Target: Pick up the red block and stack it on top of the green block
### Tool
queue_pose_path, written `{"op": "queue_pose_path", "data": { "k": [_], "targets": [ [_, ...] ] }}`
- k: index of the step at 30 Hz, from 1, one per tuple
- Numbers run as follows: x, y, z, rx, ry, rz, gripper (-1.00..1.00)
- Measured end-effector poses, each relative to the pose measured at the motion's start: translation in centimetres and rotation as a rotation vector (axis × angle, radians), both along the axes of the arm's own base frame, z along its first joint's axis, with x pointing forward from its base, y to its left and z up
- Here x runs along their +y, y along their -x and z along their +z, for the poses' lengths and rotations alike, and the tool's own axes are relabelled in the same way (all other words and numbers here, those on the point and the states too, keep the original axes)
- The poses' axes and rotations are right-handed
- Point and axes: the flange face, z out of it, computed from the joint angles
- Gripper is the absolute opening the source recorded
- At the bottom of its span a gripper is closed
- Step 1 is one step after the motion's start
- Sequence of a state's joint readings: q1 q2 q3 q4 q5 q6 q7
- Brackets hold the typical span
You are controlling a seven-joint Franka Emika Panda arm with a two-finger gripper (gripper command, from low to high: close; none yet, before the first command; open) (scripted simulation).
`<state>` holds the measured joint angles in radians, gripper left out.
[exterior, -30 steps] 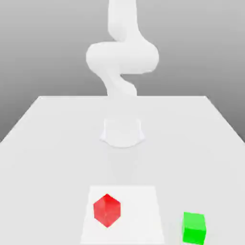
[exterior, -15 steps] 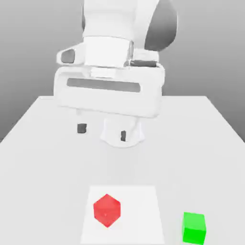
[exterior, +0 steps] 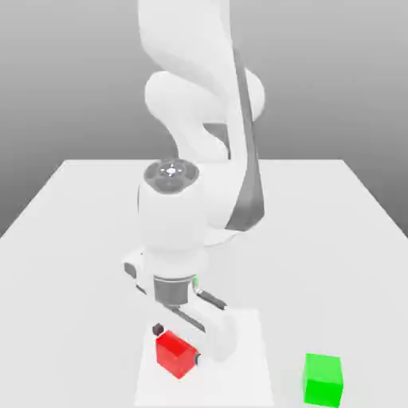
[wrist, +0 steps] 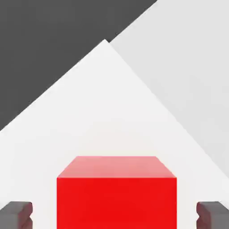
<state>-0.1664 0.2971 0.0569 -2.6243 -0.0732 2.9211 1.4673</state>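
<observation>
The step in hand looks to be the grasp: the end effector is over the red block, its fingertips spread wide, one on either side of the block with a visible gap to each face in the hand view. The red block sits on the white square that lies on the tabletop, towards that square's nine o'clock side in the exterior view. The green block stands off the square, well apart, at roughly three to four o'clock from the red one. The fingers appear squared up with two opposite faces, so little turning seems called for. The next move, I judge, is to sink a touch if the pads are not low enough, then close evenly and lift straight up, clear of the green block's height, before carrying over towards three o'clock. An off-centre closing could nudge or twist the block.
</observation>
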Motion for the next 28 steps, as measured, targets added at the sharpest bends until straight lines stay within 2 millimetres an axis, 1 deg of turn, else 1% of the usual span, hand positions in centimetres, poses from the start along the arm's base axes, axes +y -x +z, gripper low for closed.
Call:
{"op": "queue_pose_path", "data": {
  "k": [3, 4, 5, 7, 10, 11, 12, 14, 17, 20, 21, 22, 25, 26, 28],
  "targets": [
    [0.0, 0.0, 0.0, -0.002, 0.0, 0.0, -1.0],
    [0.0, 0.0, -0.4, -0.001, 0.0, 0.0, -1.0],
    [0.0, 0.0, 0.0, -0.001, 0.0, 0.0, -1.0],
    [0.0, -0.1, 1.7, -0.002, 0.0, -0.001, -1.0],
    [0.0, -0.1, 4.9, -0.001, 0.001, -0.001, -1.0],
    [0.7, -0.3, 5.7, -0.001, 0.001, 0.032, -1.0],
    [2.0, -0.9, 6.2, 0.0, 0.0, 0.097, -1.0],
    [5.7, -2.2, 7.1, 0.0, 0.0, 0.264, -1.0],
    [11.8, -3.7, 8.2, 0.001, 0.0, 0.526, -1.0],
    [18.1, -4.2, 9.3, 0.0, 0.0, 0.786, -1.0],
    [19.8, -4.3, 9.1, 0.0, 0.0, 0.852, -1.0],
    [20.7, -4.4, 8.2, 0.0, 0.001, 0.885, -1.0],
    [21.4, -4.3, 4.4, 0.0, 0.001, 0.915, -1.0],
    [21.5, -4.3, 3.7, 0.0, 0.001, 0.917, 1.0],
    [21.5, -4.3, 3.7, 0.0, 0.001, 0.917, 1.0]
  ]
}}
